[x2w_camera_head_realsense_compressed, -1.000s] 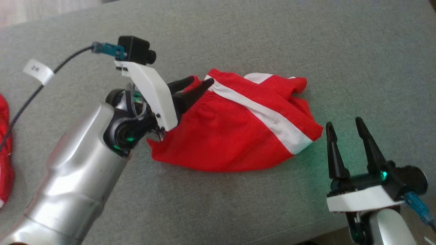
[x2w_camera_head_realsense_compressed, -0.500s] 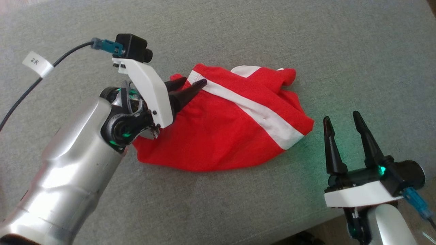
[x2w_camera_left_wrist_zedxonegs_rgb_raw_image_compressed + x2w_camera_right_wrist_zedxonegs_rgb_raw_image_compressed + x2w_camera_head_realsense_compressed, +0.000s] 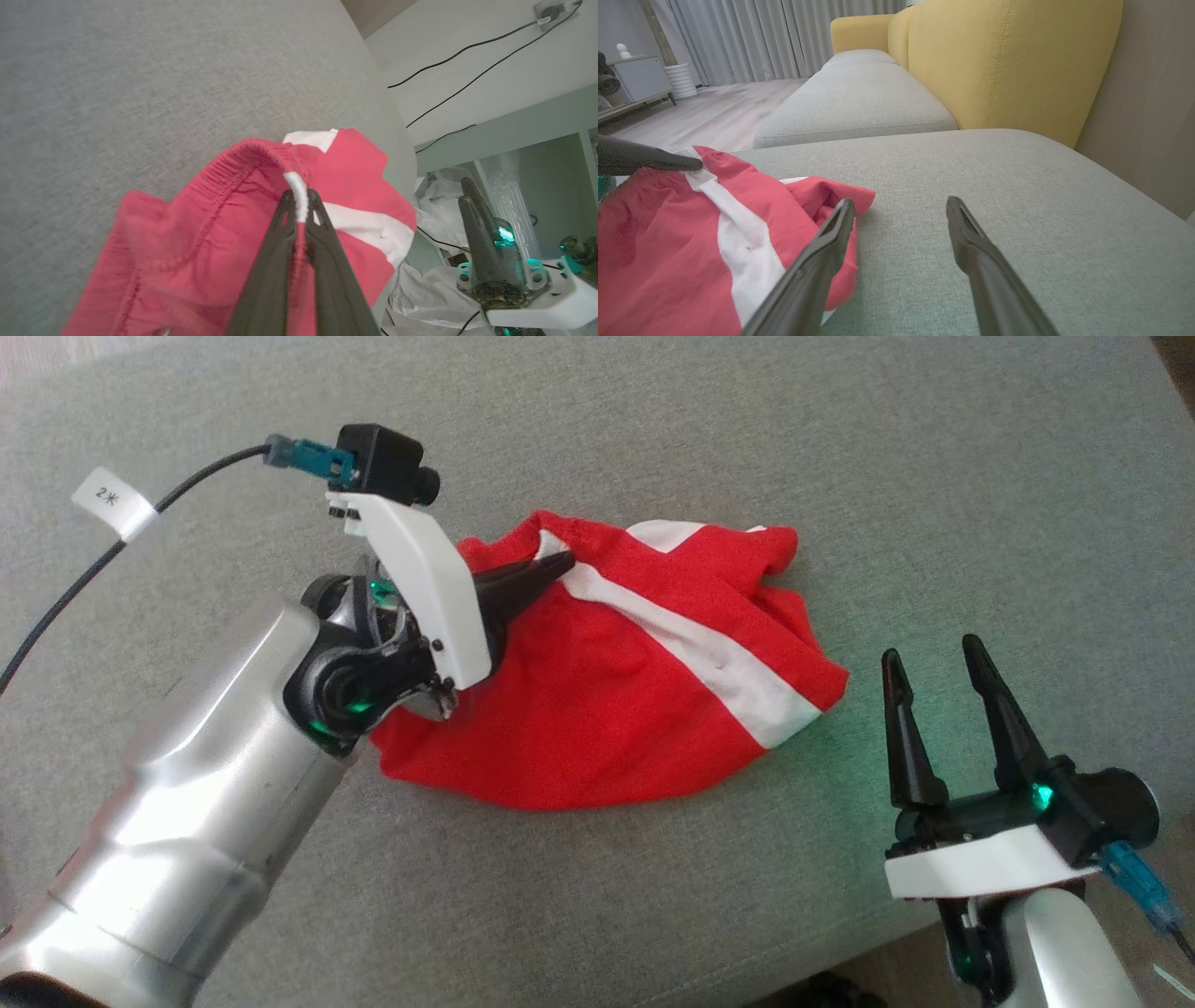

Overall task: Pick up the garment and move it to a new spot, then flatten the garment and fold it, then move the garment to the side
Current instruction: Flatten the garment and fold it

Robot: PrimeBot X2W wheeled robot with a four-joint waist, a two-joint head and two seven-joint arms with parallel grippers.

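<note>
A crumpled red cloth garment with a broad white stripe [image 3: 607, 709] lies on a grey woven sofa seat cushion [image 3: 840, 448], roughly in the middle of it, its hem end reaching toward the cushion's near right edge. The left fingers [image 3: 523, 583] are closed together on the garment's gathered elastic waistband, right where the white stripe meets it; seen from the left wrist, the two dark fingers [image 3: 275, 261] pinch a small white fold of that band between their tips, and the band arches up a little there. The right fingers [image 3: 1001, 719] stand wide open and hold nothing, just beside the garment's striped lower corner but apart from it, above the cushion's near edge. Beyond the cushion, a yellow upholstered backrest [image 3: 1008, 60] rises behind a second grey seat.
</note>
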